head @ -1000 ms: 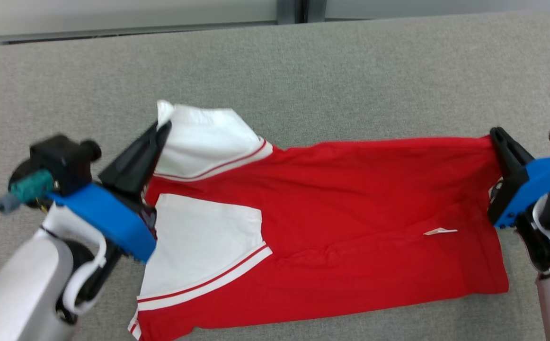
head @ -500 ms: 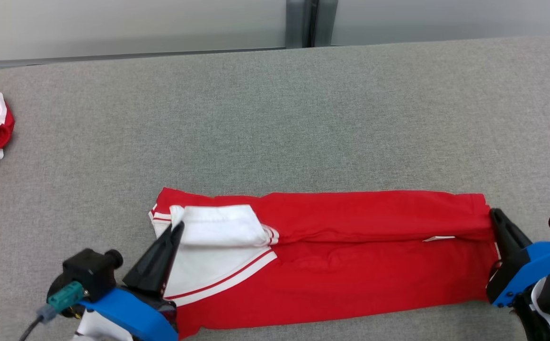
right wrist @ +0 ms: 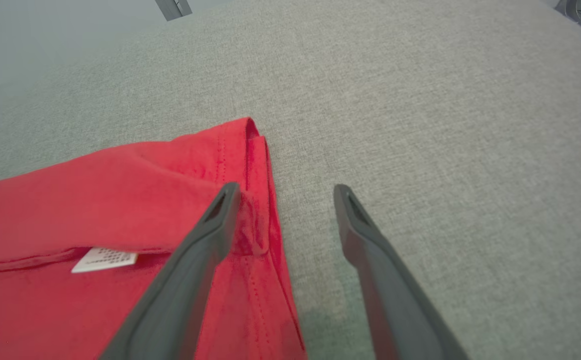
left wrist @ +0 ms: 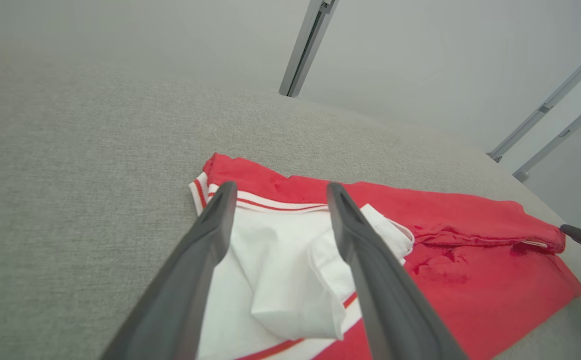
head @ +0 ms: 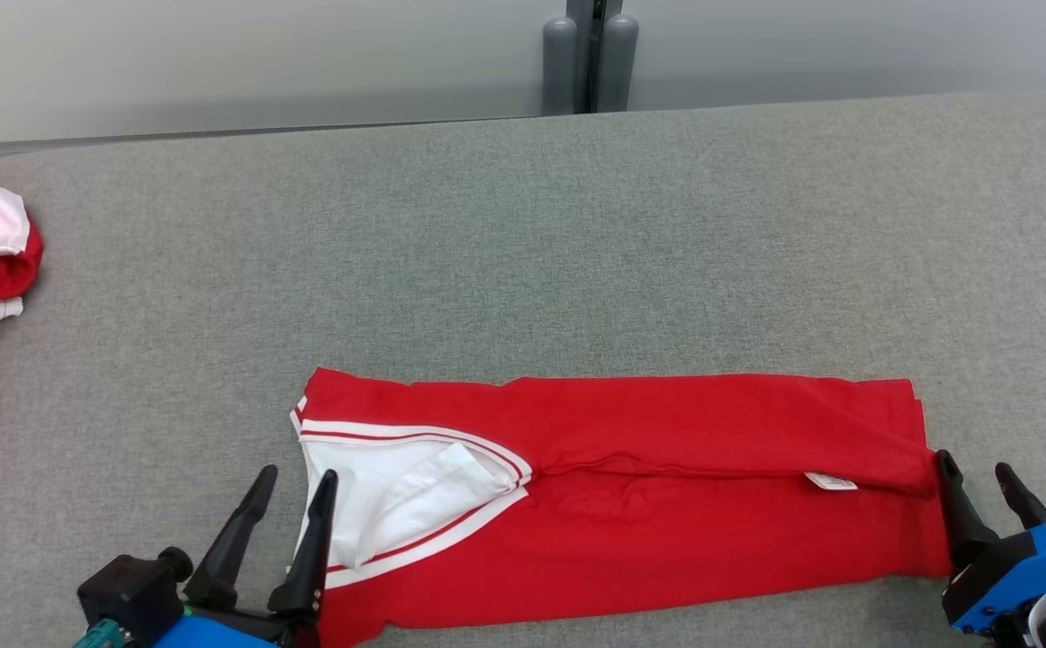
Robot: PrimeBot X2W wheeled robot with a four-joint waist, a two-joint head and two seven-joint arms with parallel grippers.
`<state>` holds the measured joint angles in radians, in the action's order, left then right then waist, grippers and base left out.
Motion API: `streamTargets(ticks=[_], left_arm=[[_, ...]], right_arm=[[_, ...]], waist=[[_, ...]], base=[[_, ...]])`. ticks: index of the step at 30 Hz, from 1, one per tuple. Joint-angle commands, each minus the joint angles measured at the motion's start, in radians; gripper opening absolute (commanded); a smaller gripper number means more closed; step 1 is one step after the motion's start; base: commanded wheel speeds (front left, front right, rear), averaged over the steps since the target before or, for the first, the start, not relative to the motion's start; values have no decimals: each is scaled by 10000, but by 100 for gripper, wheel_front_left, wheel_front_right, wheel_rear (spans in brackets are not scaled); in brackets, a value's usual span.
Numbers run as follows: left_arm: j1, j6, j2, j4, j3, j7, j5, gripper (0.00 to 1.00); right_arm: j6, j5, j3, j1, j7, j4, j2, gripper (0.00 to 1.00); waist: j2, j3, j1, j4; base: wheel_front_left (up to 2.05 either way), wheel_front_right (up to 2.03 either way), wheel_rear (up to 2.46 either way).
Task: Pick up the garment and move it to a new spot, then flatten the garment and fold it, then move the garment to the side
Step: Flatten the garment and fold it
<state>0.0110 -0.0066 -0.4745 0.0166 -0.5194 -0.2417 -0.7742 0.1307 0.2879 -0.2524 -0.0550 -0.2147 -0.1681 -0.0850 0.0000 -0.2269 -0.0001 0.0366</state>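
On the left gripper (head: 298, 475) and the right gripper (head: 971, 463) the jaws stand released, holding nothing, one at each end of the garment (head: 667, 513). It lies folded lengthwise along the near edge of the bench (head: 523, 252). Further folding and moving it aside seem left to do.

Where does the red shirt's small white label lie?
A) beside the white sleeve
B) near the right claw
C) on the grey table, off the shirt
B: the white label sits on the red shirt just beside the open right claw.
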Motion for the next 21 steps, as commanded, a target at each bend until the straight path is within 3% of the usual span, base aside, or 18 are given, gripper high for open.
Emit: streamTargets(ticks=[1, 6, 12, 18, 21], left_arm=[[-222, 145, 80, -47, 321, -133, 48, 100], [-604, 594, 468, -498, 1564, -241, 501, 100], [-857, 1220, 1169, -904, 2826, -240, 1841, 100], [-986, 1458, 1803, -847, 3413, -242, 2674, 100], [-1094, 1357, 1949, -749, 3460, -243, 2876, 100]], right_arm=[[1, 36, -164, 136, 173, -39, 47, 100], [1, -18, -506, 125, 359, -130, 89, 100], [1, -138, -400, -160, 292, -213, 112, 100], [1, -396, -141, -479, -7, -709, -59, 100], [1, -637, -156, -634, -279, -1191, -173, 100]], waist=[[0, 54, 1, -55], [0, 205, 1, -276], [0, 345, 1, -497], [0, 427, 1, -647], [0, 448, 1, -707]], base=[[0, 0, 0], [0, 0, 0], [0, 0, 0], [0, 0, 0], [0, 0, 0]])
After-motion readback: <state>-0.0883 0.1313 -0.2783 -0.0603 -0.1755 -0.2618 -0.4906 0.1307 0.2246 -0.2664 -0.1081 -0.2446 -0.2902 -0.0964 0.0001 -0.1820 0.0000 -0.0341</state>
